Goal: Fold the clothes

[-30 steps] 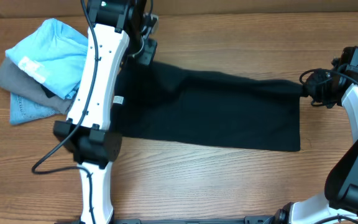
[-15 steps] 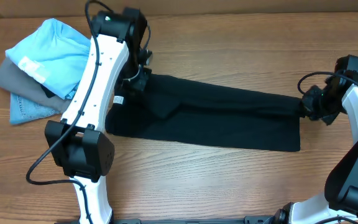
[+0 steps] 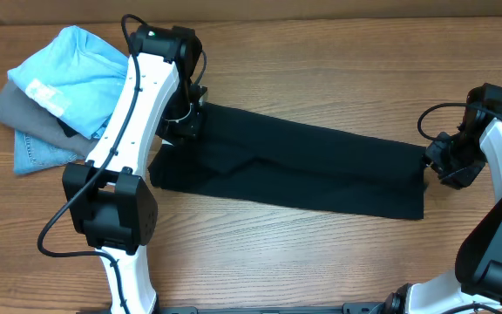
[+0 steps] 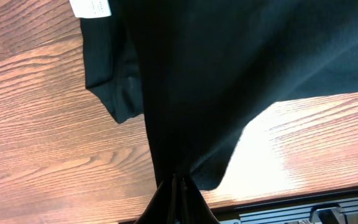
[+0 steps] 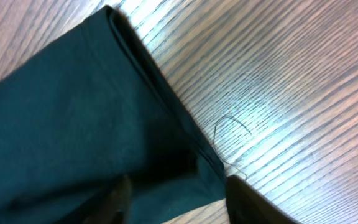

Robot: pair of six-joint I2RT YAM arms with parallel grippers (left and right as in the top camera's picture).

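Observation:
The clothes, a black T-shirt, lie folded into a long band across the wooden table. My left gripper is at the band's left end, shut on a bunch of the fabric. In the left wrist view the black cloth runs down into the closed left gripper, and a white tag shows at the top. My right gripper is at the band's right end. Its fingers stand apart in the right wrist view, the right gripper straddling the shirt's corner, which lies flat on the wood.
A light blue shirt lies on a grey garment and a denim piece at the back left. A loose thread lies by the shirt's right edge. The table's front edge and a metal rail show in the left wrist view.
Both grippers moved toward the table's front, drawing the shirt's far edge over into a narrower band. The right gripper has opened and let go of the cloth.

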